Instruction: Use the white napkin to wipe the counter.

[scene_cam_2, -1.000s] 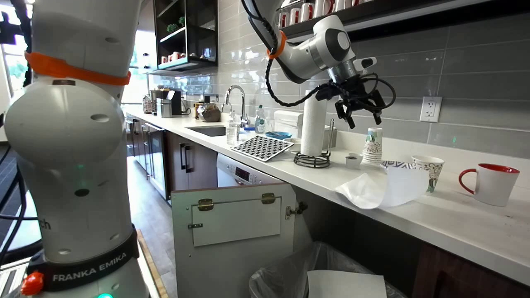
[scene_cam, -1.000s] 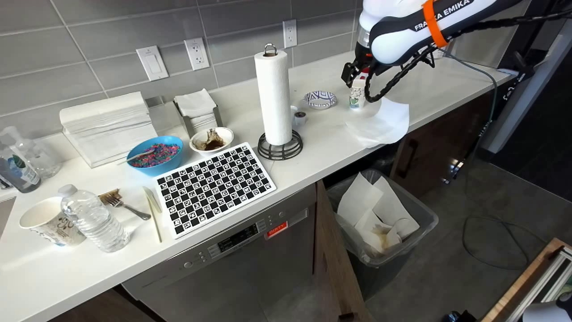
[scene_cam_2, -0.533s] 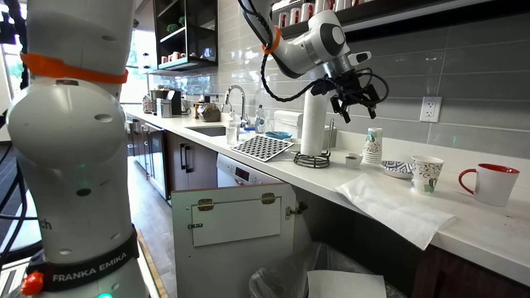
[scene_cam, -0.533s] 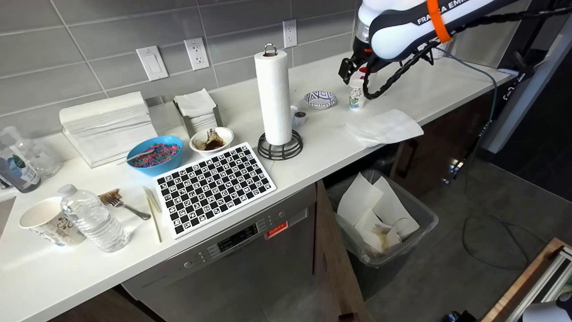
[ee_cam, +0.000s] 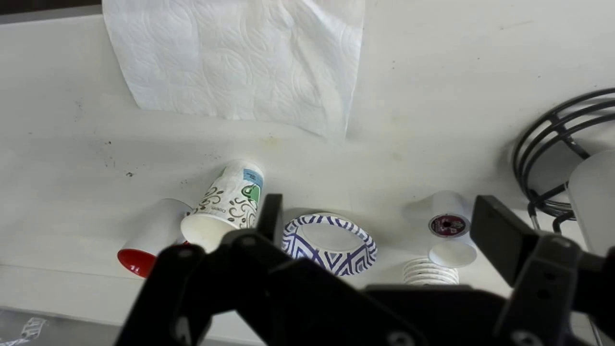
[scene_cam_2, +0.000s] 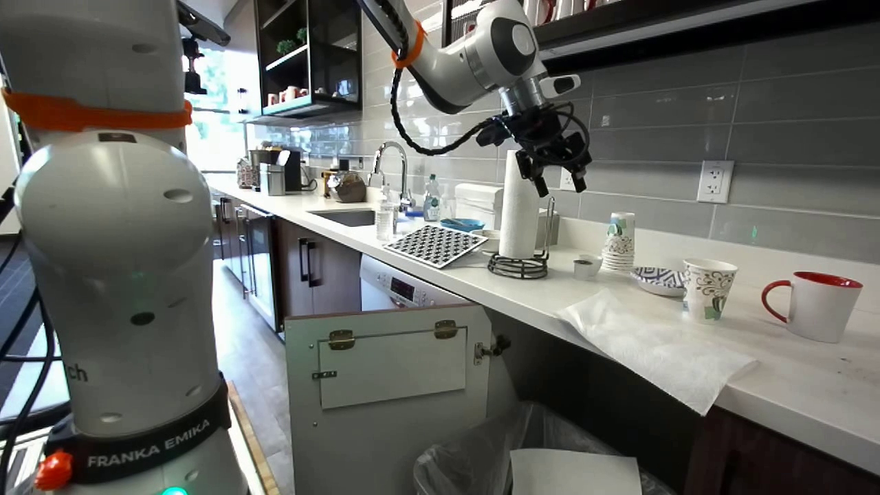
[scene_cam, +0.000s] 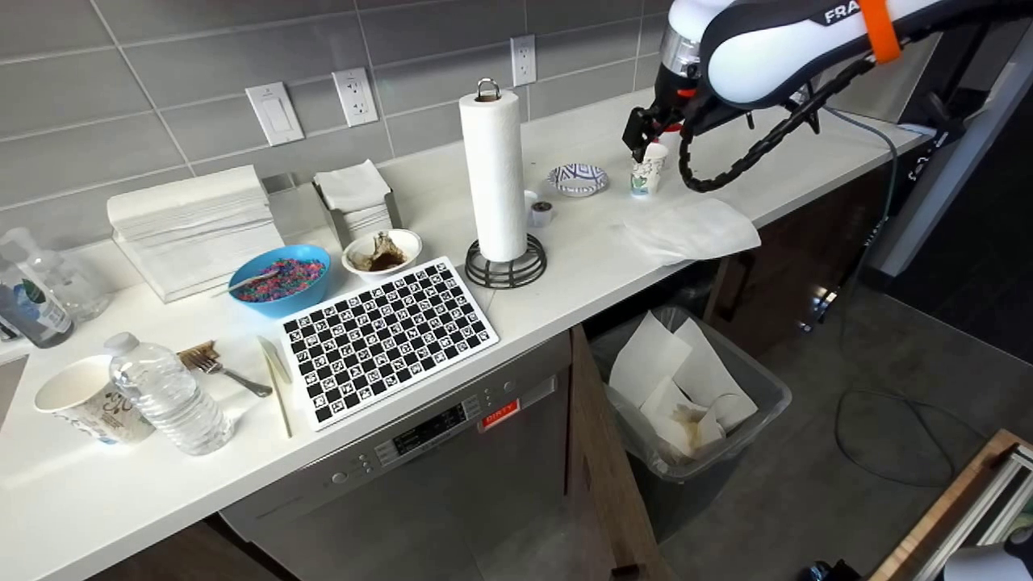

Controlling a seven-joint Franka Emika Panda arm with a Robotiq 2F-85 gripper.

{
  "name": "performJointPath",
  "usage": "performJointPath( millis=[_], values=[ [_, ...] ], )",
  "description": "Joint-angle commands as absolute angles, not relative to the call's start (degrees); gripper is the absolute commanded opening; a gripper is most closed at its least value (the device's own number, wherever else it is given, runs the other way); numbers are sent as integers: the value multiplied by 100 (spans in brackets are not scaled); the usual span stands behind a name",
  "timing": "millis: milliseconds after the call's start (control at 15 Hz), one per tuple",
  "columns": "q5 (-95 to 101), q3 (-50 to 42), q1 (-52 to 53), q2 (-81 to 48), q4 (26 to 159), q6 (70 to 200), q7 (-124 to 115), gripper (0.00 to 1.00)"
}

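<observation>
End effector (scene_cam_2: 561, 186) empty, jaws apart; white napkin (scene_cam_2: 660, 347) lies below it, toward and overhanging the front edge of the desk (scene_cam_2: 797, 371).

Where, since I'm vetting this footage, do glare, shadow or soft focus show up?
In an exterior view, the window is blown out and the wall tiles show glare; in an exterior view, the napkin nearly washes into the counter, one edge hard to trace; in the wrist view, the end effector is dark and out of focus, and the pod casts a soft shadow.
</observation>
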State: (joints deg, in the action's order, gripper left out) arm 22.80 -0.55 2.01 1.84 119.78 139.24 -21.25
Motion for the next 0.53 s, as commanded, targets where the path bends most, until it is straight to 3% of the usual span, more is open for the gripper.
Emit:
performJointPath(
  millis=[0,467],
  values=[
    [2262,15,125,190,11960,13913,-2097,100],
    [2439,-132,-36,-315,11654,13473,-2688,100]
  ],
)
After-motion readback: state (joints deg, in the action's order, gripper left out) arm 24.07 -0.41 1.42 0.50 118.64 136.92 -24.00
